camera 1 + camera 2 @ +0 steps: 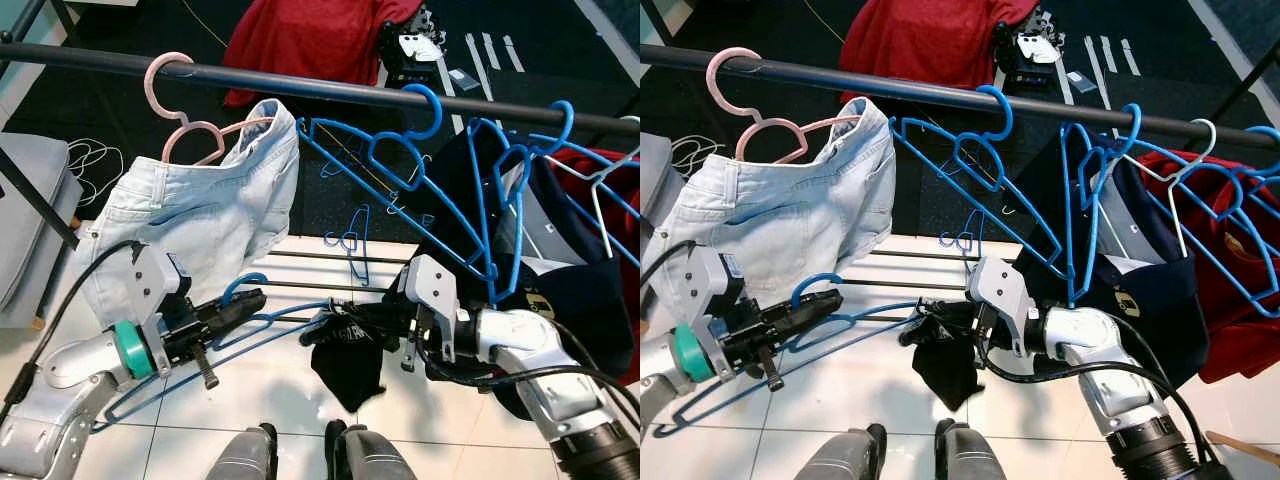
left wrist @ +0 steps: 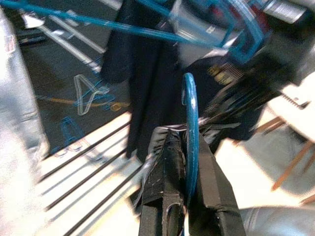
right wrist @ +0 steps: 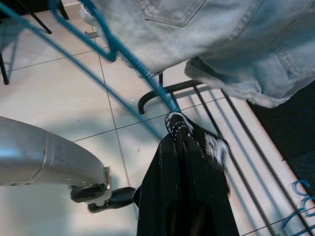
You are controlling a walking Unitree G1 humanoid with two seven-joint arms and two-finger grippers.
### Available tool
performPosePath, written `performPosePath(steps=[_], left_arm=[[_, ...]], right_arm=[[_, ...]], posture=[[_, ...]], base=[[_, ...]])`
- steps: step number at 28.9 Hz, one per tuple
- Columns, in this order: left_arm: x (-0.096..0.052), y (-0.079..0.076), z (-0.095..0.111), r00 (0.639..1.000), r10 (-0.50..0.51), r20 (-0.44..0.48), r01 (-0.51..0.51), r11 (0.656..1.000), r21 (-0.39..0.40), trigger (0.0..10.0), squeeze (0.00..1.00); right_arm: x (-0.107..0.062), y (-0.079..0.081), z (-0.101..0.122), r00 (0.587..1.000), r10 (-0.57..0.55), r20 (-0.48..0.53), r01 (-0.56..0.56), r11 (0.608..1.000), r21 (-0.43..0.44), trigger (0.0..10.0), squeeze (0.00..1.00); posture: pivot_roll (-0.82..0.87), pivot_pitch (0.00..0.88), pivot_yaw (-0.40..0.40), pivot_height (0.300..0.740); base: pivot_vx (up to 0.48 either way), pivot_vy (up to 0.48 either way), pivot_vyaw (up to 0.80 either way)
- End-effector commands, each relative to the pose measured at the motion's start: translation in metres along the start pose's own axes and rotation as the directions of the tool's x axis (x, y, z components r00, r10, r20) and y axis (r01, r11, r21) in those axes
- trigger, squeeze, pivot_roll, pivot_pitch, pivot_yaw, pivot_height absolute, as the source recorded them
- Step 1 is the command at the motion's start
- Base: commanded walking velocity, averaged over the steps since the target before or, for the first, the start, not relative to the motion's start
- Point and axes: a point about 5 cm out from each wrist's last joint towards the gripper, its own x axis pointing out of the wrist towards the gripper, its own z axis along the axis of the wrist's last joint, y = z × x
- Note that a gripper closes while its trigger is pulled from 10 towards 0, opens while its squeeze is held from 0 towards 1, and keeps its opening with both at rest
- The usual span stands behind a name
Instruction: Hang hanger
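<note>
Presently, left end effector [image 1: 235, 308] clamped blue hanger [image 1: 200, 345] at its neck, low beneath rail [image 1: 300, 85]; right end effector [image 1: 345, 325] pinched black garment [image 1: 350, 365]. Step: dressing hanger. Next, seemingly: lift hook onto rail.

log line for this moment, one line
left gripper: shut on blue hanger | right gripper: shut on black garment | rail: hanger not hung

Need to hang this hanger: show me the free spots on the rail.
The rail is bare between the pink hanger carrying jeans and the first blue hanger's hook. Right of that hook it is crowded with hangers and clothes. The left claw holds the blue hanger below.
</note>
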Motion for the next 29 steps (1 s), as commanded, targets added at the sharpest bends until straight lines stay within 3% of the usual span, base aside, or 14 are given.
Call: performPosePath(steps=[1, 6, 15, 20, 24, 29], left_arm=[[-0.004, -0.004, 0.000, 1.000, -0.029, 0.001, 0.029, 0.999, -0.032, 10.0, 0.00], [-0.008, -0.004, 0.000, 0.999, -0.032, 0.001, 0.032, 0.999, -0.041, 10.0, 0.00], [-0.003, -0.007, -0.004, 0.999, -0.033, 0.013, 0.034, 0.996, -0.085, 10.0, 0.00], [0.012, -0.011, -0.010, 1.000, 0.019, 0.021, -0.017, 0.996, -0.093, 10.0, 0.00], [0.025, -0.008, -0.014, 0.994, 0.104, 0.033, -0.099, 0.989, -0.112, 10.0, 0.00], [0.033, -0.008, -0.016, 0.989, 0.140, 0.046, -0.133, 0.981, -0.139, 10.0, 0.00]], right_arm=[[-0.003, 0.000, -0.005, 0.999, -0.007, -0.040, 0.005, 0.999, -0.044, 10.0, 0.00], [-0.005, -0.003, -0.005, 0.999, -0.028, -0.039, 0.025, 0.997, -0.066, 10.0, 0.00], [0.001, -0.014, 0.024, 0.992, -0.090, 0.091, 0.101, 0.987, -0.127, 10.0, 0.00], [0.010, -0.005, 0.041, 0.983, -0.061, 0.174, 0.080, 0.991, -0.109, 10.0, 0.00], [0.015, 0.006, 0.046, 0.974, -0.055, 0.219, 0.072, 0.995, -0.070, 10.0, 0.00], [0.020, 0.014, 0.048, 0.970, -0.048, 0.239, 0.063, 0.996, -0.057, 10.0, 0.00]], posture=[[-0.06, 0.146, -0.035, 0.740], [-0.06, 0.146, -0.035, 0.740], [-0.06, 0.146, -0.038, 0.740], [-0.06, 0.143, -0.038, 0.740], [-0.06, 0.141, -0.040, 0.740], [-0.07, 0.138, -0.033, 0.740]], base=[[0.000, 0.000, 0.00], [0.000, 0.000, 0.00], [0.000, 0.000, 0.00], [0.000, 0.000, 0.00], [0.000, 0.000, 0.00], [0.000, 0.000, 0.00]])
